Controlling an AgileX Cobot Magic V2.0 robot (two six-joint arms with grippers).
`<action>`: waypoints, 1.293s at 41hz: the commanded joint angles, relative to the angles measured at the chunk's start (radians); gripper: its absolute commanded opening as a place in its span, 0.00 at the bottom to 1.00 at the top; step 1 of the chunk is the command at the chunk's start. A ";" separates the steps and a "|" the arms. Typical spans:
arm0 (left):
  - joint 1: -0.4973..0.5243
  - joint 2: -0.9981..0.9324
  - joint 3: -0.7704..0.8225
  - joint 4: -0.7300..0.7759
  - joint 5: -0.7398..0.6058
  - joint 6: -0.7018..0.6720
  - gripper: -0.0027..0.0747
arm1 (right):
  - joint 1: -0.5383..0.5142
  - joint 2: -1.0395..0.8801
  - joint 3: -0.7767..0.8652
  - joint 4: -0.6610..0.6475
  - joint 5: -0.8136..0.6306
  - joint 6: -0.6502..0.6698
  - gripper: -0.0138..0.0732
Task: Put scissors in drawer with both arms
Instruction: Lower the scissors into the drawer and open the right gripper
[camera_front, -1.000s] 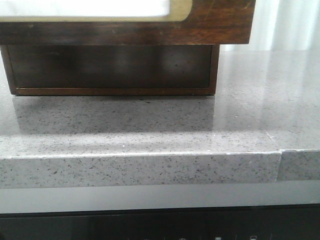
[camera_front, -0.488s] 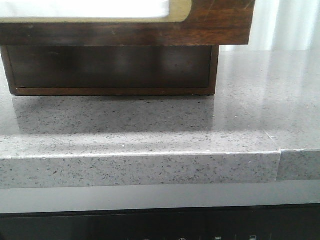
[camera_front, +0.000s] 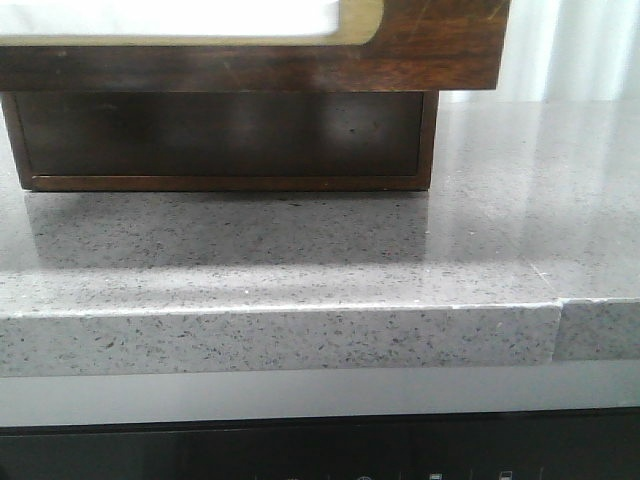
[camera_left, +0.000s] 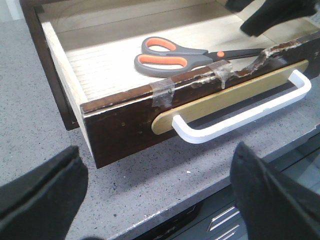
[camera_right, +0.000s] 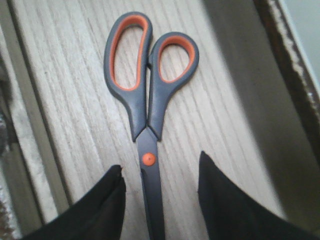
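Scissors (camera_left: 185, 56) lie flat inside the open drawer (camera_left: 120, 120).
The right gripper (camera_right: 159, 192) hangs over the blades, fingers (camera_right: 230, 210) apart and clear of them. The left gripper (camera_left: 160, 192) is spread wide and empty, facing the drawer's white handle (camera_left: 240, 117) above the counter (camera_front: 300, 250).

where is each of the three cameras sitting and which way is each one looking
Front view: low, facing forward at the countertop edge and the drawer front; no arms show.
Left wrist view: above the open drawer's white handle; left gripper fingers spread.
Right wrist view: looking down into the drawer at the scissors; right gripper fingers straddle the blades.
Both wrist views share the scissors on the drawer floor.
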 joint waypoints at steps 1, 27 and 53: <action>-0.002 0.006 -0.032 -0.003 -0.080 -0.012 0.76 | -0.017 -0.096 -0.036 -0.001 -0.030 0.068 0.59; -0.002 0.006 -0.032 -0.003 -0.080 -0.012 0.76 | -0.083 -0.572 0.314 -0.005 -0.137 0.403 0.59; -0.002 0.006 -0.032 -0.003 -0.080 -0.012 0.76 | -0.083 -1.000 0.709 -0.005 -0.184 0.405 0.59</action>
